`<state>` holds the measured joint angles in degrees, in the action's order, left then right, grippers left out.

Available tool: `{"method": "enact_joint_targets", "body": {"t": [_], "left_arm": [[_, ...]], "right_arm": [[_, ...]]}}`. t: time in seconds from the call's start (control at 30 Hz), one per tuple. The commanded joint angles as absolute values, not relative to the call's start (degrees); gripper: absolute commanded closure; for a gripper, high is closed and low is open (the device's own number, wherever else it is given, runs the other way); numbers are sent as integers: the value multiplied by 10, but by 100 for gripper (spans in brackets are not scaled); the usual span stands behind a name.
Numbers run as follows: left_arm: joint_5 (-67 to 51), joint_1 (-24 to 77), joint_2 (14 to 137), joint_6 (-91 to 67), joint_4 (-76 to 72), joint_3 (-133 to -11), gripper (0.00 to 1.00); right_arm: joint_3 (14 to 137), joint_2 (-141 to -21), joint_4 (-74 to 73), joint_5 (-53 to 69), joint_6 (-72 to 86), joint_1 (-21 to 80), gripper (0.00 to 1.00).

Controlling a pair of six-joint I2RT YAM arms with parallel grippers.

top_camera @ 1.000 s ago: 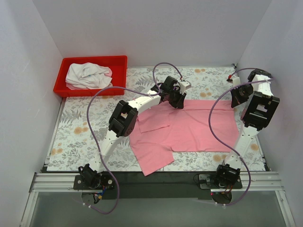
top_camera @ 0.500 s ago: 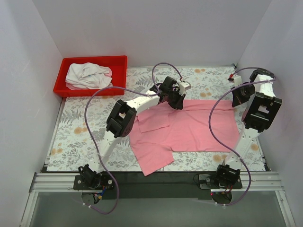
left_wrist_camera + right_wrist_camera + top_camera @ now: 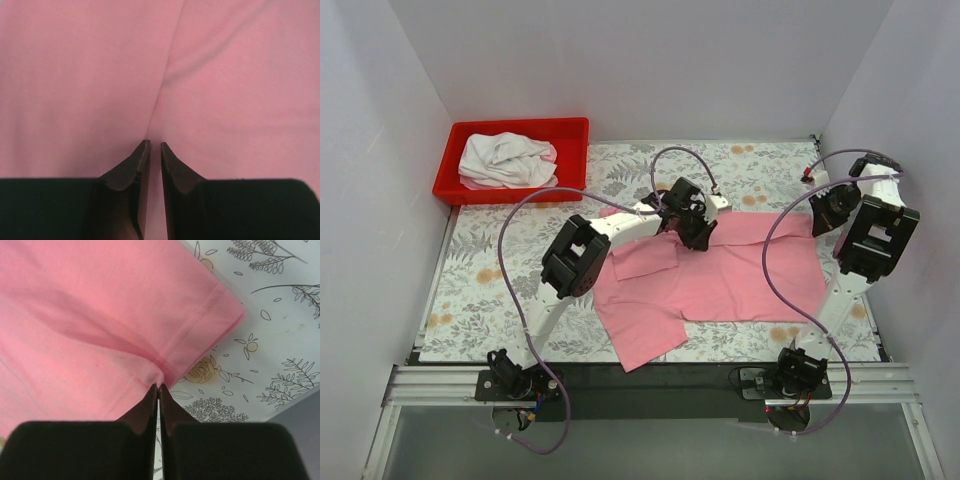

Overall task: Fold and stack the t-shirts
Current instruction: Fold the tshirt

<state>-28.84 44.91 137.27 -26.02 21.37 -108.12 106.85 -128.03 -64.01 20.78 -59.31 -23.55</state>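
1. Table (image 3: 480,270): covered by a floral-print sheet. My two arm bases sit at its near edge.

2. Pink tee (image 3: 740,270): lies spread on the middle and right of the table, mostly flat. One sleeve points toward the near edge. A smaller flap lies folded over the body on the left side.

3. Bin (image 3: 520,124): red, at the far left corner of the table, just apart from the pink tee.

4. White tee (image 3: 505,160): bunched up inside the bin, not spread.

5. Left gripper (image 3: 154,145): down on the far edge of the pink tee, near its middle. The fingers stand nearly together with only a slim slit between them. They pinch the pink tee. A crease in the cloth runs from the slit away across the fabric.

6. Right gripper (image 3: 158,386): at the far right corner of the pink tee, close to the right wall. The fingers are pressed together and pinch the pink tee at a stitched hem. The cloth gathers into small folds at the tips. Bare floral sheet shows just beside the hem.
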Motion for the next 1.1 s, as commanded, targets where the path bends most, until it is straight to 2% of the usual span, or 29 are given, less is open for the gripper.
{"method": "enact_joint_targets", "body": {"t": [0.0, 0.03, 0.1, 0.13, 0.4, 0.53, 0.7, 0.93, 1.07], "left_arm": [[-279, 464, 1314, -224, 220, -1063, 85], [-278, 464, 1311, -225, 222, -1063, 79], [-279, 464, 1305, -231, 235, -1063, 73], [-279, 464, 1302, -236, 239, -1063, 71], [-385, 388, 1176, -351, 260, -1014, 71], [-381, 307, 1128, -384, 271, -956, 70], [-331, 243, 1112, -401, 277, -897, 69], [-284, 174, 1129, -421, 271, -875, 69], [-259, 148, 1157, -415, 268, -911, 67]], "right_arm": [[1055, -1238, -649, 198, -639, -243, 90], [1049, -1237, -650, 192, -642, -243, 84], [1040, -1223, -650, 188, -660, -246, 72], [1037, -1218, -650, 187, -665, -247, 69], [1095, -1194, -657, 221, -641, -245, 48], [1114, -1191, -663, 246, -586, -230, 47], [1098, -1213, -654, 250, -512, -178, 59], [1067, -1252, -594, 205, -446, -146, 61], [1047, -1272, -560, 162, -431, -147, 62]]}}
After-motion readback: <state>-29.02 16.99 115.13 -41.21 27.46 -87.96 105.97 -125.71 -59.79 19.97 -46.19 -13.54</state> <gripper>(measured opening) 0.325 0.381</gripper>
